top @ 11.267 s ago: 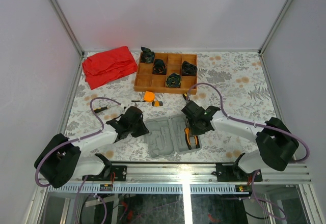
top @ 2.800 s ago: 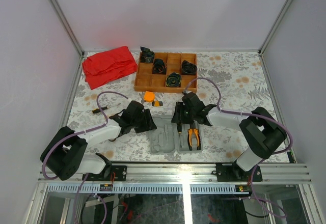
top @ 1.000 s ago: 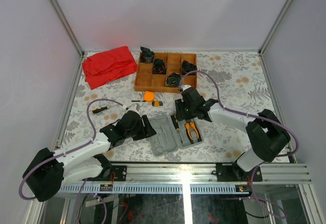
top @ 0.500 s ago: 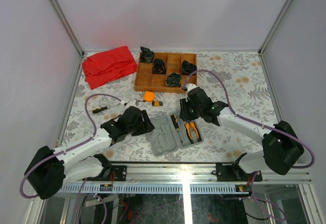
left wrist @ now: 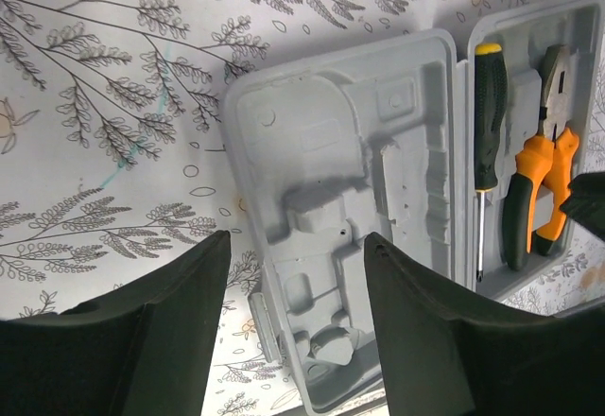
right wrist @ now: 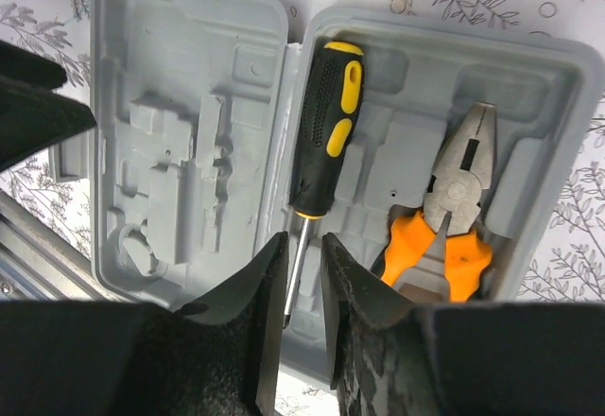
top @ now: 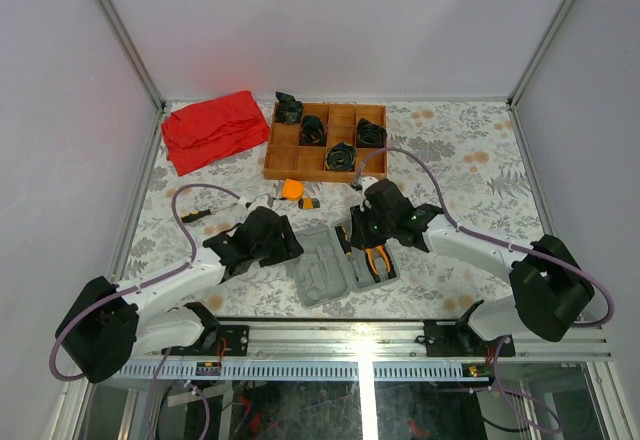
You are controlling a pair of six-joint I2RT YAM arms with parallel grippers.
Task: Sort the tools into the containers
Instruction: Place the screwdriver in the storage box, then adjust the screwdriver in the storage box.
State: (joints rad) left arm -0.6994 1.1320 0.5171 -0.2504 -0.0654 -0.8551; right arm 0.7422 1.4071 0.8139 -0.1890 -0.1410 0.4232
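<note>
Case [top: 315, 278] lies open near the 6 o'clock edge of the table [top: 470, 170]. Its 3 o'clock half holds a screwdriver [right wrist: 324, 132] and pliers [right wrist: 454, 217] side by side. The left gripper [left wrist: 295, 241] hovers spread over the bare 9 o'clock half, holding nothing. The right gripper [right wrist: 304, 241] is nearly pressed together, and the screwdriver's shaft shows in the slim gap. I cannot tell whether it pinches the shaft. A tape measure [top: 291, 189] sits at the case's 11 o'clock.

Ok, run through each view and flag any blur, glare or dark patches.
Top external: soft even light, tool case small but sharp, a glare streak at the bottom edge. Left wrist: case crisp, left gripper a near-black, detail-free mass. Right wrist: screwdriver and pliers sharp, right gripper dark and underexposed.
</note>
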